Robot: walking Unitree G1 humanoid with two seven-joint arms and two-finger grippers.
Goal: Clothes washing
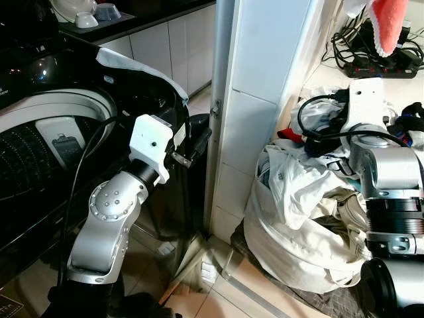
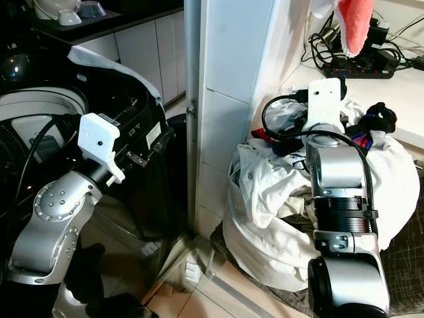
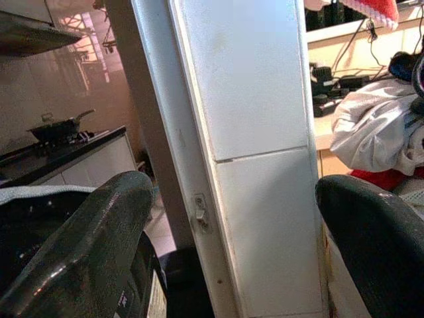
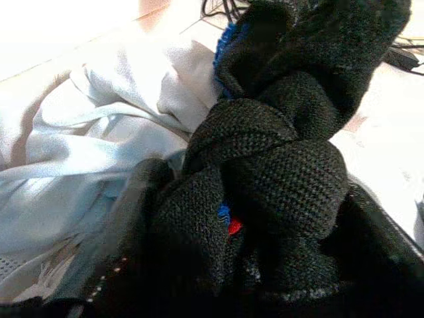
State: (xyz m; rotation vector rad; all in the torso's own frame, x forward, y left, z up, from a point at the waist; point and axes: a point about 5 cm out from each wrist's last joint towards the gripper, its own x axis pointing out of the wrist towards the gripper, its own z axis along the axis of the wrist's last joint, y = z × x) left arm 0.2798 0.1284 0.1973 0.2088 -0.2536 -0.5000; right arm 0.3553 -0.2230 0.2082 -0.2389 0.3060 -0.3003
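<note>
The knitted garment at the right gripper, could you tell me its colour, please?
Black knitted garment, with small blue and red bits; the right wrist view shows it best.

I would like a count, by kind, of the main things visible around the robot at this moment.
Washing machine: 1
White laundry bag full of clothes: 1
Black knitted garment between the right gripper's fingers: 1
Power strip: 1
Red and white cloth hanging above it: 1
Robot grippers, left gripper and right gripper: 2
Total: 7

Black knit garment (image 4: 278,165); white laundry (image 1: 298,199).
</note>
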